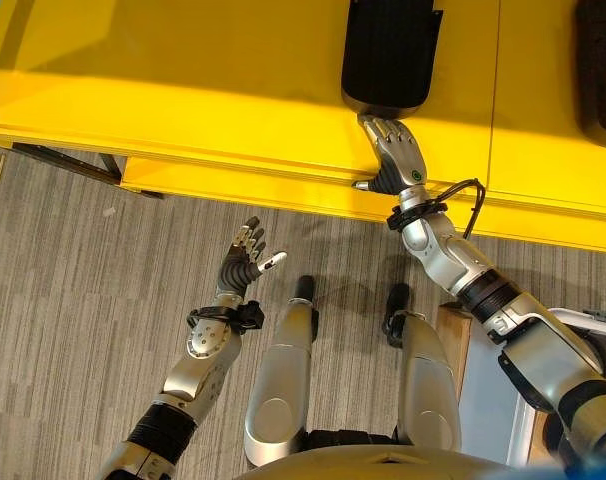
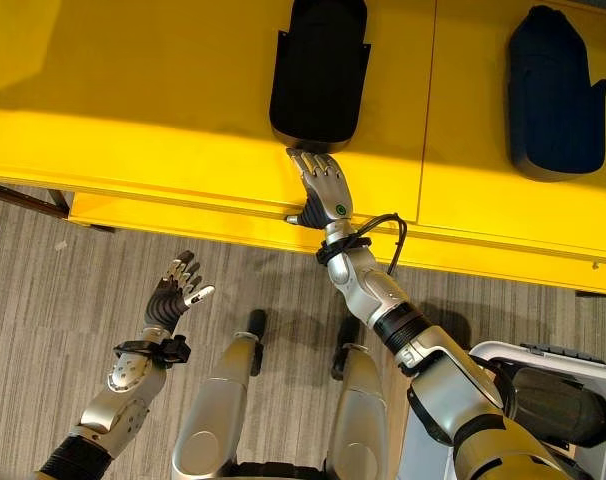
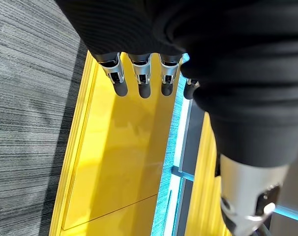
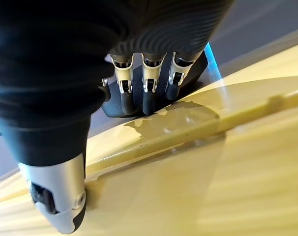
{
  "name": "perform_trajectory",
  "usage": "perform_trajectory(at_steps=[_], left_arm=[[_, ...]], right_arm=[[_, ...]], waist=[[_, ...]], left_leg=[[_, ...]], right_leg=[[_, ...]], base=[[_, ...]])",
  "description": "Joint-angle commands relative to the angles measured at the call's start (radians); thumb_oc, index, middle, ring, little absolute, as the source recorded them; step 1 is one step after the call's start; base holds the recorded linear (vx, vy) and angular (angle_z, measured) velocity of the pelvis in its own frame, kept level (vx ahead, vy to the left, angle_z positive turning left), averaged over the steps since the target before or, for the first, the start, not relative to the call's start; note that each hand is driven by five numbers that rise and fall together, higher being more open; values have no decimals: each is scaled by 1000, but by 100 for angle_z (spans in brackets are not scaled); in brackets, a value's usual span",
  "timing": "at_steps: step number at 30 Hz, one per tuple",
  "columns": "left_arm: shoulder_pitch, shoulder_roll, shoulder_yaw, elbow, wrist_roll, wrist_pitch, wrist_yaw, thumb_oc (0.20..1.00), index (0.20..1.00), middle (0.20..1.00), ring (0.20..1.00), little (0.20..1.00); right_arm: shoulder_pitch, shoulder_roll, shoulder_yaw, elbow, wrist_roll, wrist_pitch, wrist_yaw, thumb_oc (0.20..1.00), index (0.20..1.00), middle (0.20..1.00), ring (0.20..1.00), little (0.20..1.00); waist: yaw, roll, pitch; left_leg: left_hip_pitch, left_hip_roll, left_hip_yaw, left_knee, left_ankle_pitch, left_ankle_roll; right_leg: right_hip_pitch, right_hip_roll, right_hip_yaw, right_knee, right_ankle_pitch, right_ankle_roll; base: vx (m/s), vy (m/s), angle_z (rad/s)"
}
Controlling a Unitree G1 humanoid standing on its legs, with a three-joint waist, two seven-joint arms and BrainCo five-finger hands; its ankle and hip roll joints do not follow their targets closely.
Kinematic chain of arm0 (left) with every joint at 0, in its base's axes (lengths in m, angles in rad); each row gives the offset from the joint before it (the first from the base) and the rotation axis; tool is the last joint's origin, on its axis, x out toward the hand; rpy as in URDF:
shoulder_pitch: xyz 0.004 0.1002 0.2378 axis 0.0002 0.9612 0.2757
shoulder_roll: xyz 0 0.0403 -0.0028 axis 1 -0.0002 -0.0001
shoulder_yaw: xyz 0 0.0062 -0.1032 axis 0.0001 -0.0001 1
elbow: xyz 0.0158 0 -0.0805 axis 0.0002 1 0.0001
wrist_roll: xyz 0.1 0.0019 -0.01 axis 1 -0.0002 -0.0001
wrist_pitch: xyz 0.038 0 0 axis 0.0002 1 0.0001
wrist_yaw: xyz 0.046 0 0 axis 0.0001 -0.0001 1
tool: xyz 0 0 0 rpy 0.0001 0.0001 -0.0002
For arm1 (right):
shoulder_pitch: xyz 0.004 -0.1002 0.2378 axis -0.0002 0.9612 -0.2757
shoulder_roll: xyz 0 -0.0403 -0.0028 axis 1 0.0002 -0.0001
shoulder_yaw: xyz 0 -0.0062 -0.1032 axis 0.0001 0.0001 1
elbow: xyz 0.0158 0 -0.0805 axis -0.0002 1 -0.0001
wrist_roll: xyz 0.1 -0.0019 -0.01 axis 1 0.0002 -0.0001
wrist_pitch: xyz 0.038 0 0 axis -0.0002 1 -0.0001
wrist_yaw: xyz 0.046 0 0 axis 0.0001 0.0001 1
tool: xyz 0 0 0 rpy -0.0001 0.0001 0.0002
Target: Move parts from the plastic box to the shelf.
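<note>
A black moulded part lies on the yellow shelf, its near end close to the front edge. My right hand is held above the shelf just in front of that part, fingers straight and their tips touching its near end; the fingertips meet the black part in the right wrist view. A second dark part rests on the shelf further right. My left hand hovers over the floor in front of the shelf, open and holding nothing, its fingers spread.
The plastic box stands at the lower right by my right arm, with a dark part inside it. Grey carpet floor stretches in front of the shelf. The shelf's left half is bare.
</note>
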Motion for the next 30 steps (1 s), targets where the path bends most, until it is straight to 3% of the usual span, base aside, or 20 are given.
perform_trajectory(at_steps=[1,17,30], left_arm=[[45,35,2,-53,-11,-49,-16,1000,1000,1000,1000,1000],[58,10,12,-38,7,-37,-5,1000,1000,1000,1000,1000],[101,-11,41,-30,32,-20,-14,1000,1000,1000,1000,1000]], right_arm=[[-72,-9,-61,-1,20,-13,-30,1000,1000,1000,1000,1000],[179,3,-36,-185,124,-105,61,1000,1000,1000,1000,1000],[300,-47,-87,-496,246,-200,143,1000,1000,1000,1000,1000]], waist=[[20,13,-32],[-5,-16,-59],[-31,-55,-149]], left_leg=[[17,44,29,6,-37,5],[76,46,34,-78,-1,7],[233,46,45,-345,108,11]], right_leg=[[51,-44,18,-10,-3,61],[131,-37,0,-112,39,70],[296,-24,-42,-384,145,93]], base=[[0,0,0],[1,0,0],[43,9,2]])
